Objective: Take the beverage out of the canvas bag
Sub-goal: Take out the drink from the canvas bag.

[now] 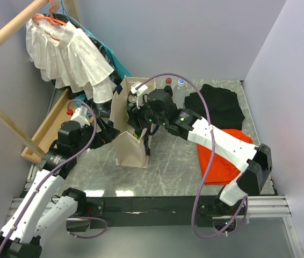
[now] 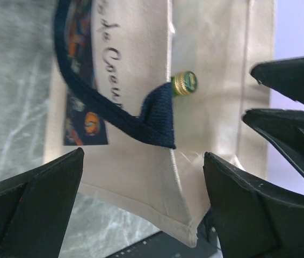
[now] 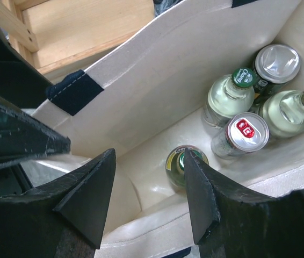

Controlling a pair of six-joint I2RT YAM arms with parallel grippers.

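The cream canvas bag [image 1: 131, 149] with navy straps stands upright left of the table's middle. My right gripper [image 1: 139, 115] is open over the bag's mouth; in the right wrist view its jaws [image 3: 149, 161] hang above the inside of the bag [image 3: 157, 80]. Inside stand a green bottle [image 3: 176, 164] partly behind my right finger, a can with a red tab [image 3: 247, 132], clear bottles with green caps [image 3: 228, 95] and a silver-topped can [image 3: 277, 62]. My left gripper [image 1: 107, 132] is open at the bag's left side; its jaws [image 2: 142, 161] are at the near top corner of the bag [image 2: 216, 64]. A green-gold cap [image 2: 185, 83] shows beside the strap.
A white ruffled garment [image 1: 69, 54] hangs on a wooden rail at the back left, above a wooden tray [image 1: 43, 134]. Two capped bottles [image 1: 175, 86] stand to the right of the bag's back end. A black cloth [image 1: 219, 105] and an orange cloth [image 1: 222, 161] lie to the right.
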